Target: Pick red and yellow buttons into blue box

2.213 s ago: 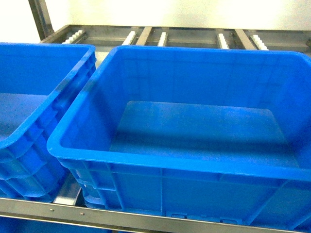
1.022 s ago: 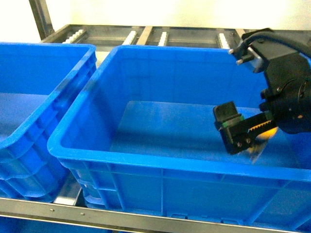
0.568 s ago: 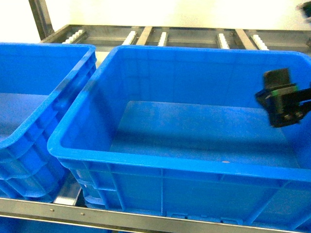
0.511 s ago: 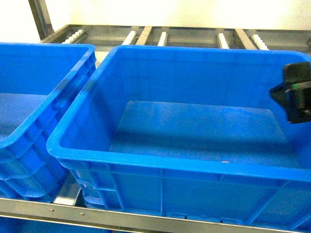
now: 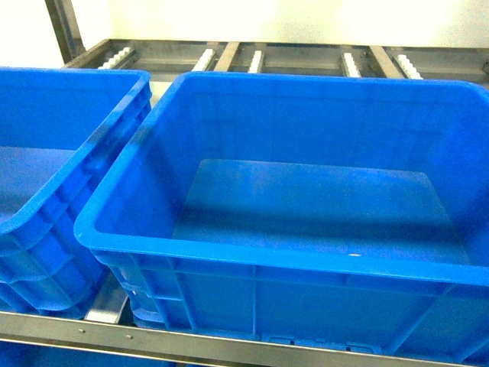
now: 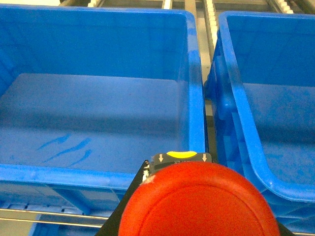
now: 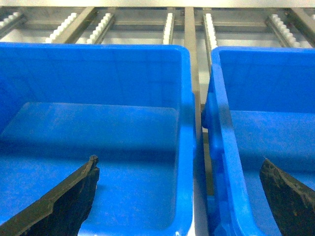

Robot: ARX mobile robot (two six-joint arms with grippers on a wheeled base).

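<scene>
Showing arrows only: red button (image 6: 197, 201) label (image 6: 180, 157)

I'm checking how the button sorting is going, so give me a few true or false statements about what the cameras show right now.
1. Two blue boxes stand side by side: the big blue box and a second blue box to its left. True.
2. A yellow button lies on the big box's floor. True: a sliver of it shows just over the front rim.
3. The right gripper is open with nothing between its fingers. True.
4. An arm reaches over the big box in the head view. False: no arm shows there.
5. The red button fills the bottom of the left wrist view. True.
</scene>
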